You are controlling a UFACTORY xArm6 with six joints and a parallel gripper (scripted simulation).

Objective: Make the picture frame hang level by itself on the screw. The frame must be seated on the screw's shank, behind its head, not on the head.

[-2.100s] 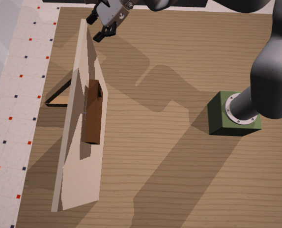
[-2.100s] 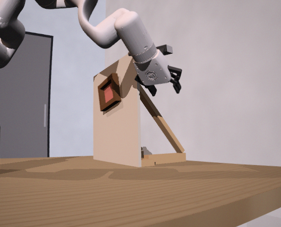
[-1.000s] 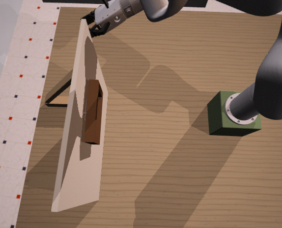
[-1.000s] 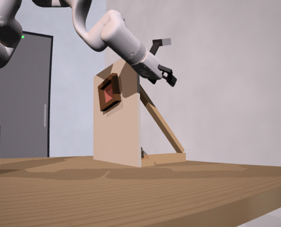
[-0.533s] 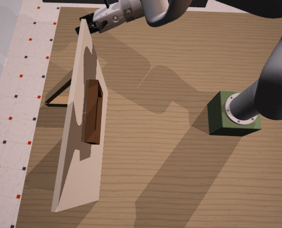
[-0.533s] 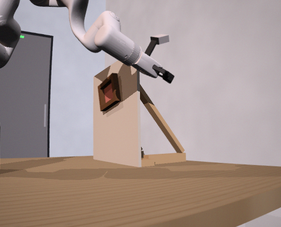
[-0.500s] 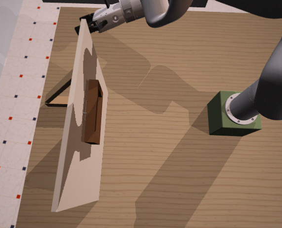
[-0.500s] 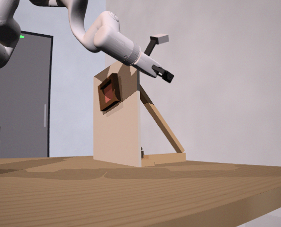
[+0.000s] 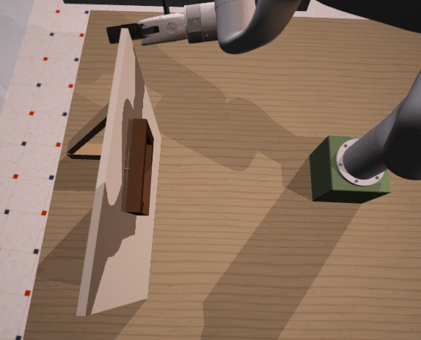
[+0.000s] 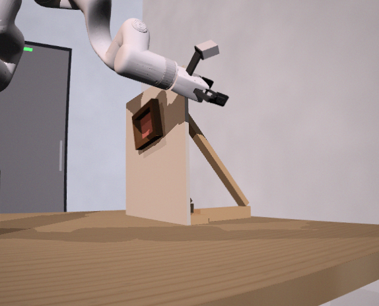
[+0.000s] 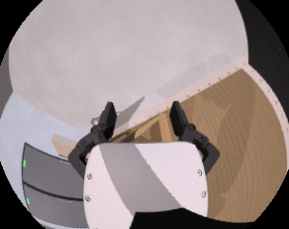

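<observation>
From overhead, one looks steeply down on the tabletop (image 9: 240,227) (image 10: 183,264) (image 11: 249,128); another faces the panel (image 9: 123,249) (image 10: 160,171) low and side-on; the third peers out past the pincer (image 11: 143,112) (image 9: 122,33) (image 10: 213,90), close up.

Frame (image 9: 138,166) (image 10: 160,126) — on upright board (image 9: 119,220) (image 10: 164,178)

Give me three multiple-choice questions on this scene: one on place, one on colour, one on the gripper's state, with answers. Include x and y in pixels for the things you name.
1. Where is the picture frame (image 9: 139,168) (image 10: 159,123)?
A. Flat on the table
B. On the front of the upright panel
C. On the green block

2. What colour is the frame's border?
A. White
B. Blue
C. Brown

3. How is the gripper (image 9: 125,33) (image 10: 214,90) (image 11: 143,108)?
A. Open and empty
B. Shut on the frame
C. Shut on nothing

Answers:
1 B: the exterior view shows it up against the panel (image 9: 123,234) (image 10: 158,178).
2 C: its border looks brown in both the top and exterior views.
3 A: the wrist view shows the fingers wide apart, nothing gripped.
</observation>
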